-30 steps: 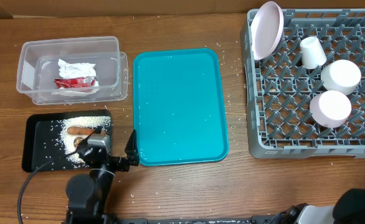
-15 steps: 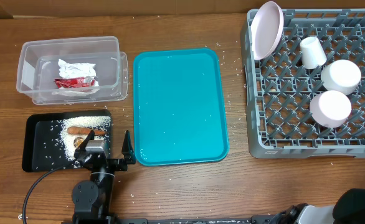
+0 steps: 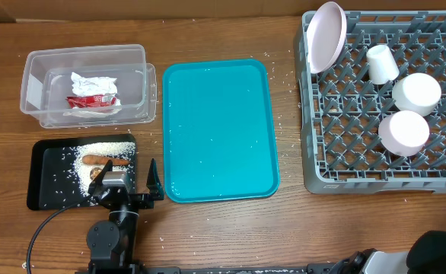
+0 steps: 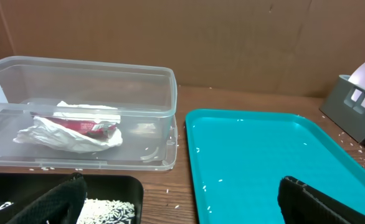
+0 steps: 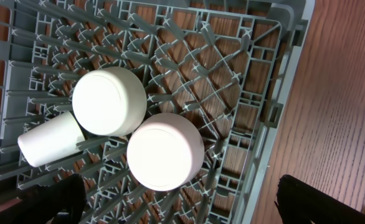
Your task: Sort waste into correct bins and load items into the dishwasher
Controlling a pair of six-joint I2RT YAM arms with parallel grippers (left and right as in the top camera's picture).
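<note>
In the last second I have lowered my left gripper (image 3: 129, 167) slightly over the right edge of the black tray. Most of that movement came first, and now it has nearly stopped. Its jaws stand wide apart with nothing between them; the left wrist view shows only bare fingers low in the corners.

Nothing else has shifted. The rice (image 3: 101, 151) and the sausage piece (image 3: 95, 160) lie in the black tray. The napkin (image 3: 86, 80) and red wrapper (image 3: 92, 100) sit in the clear tub (image 3: 33, 91). The plate (image 3: 326, 34) stands on edge in the corner of the dish rack (image 3: 360, 152), with the cup (image 3: 380, 62) and two bowls (image 3: 416, 93) upside down on the pegs. The teal tray (image 3: 215, 129) carries only a few specks.

My right gripper (image 5: 182, 186) is also spread open and empty, looking onto the rack.

I read this as a pause after the last drop: waste is binned and dishes are loaded. All that I judge left are stray grains (image 3: 278, 125) scattered on the table, too small for me to pinch reliably.
</note>
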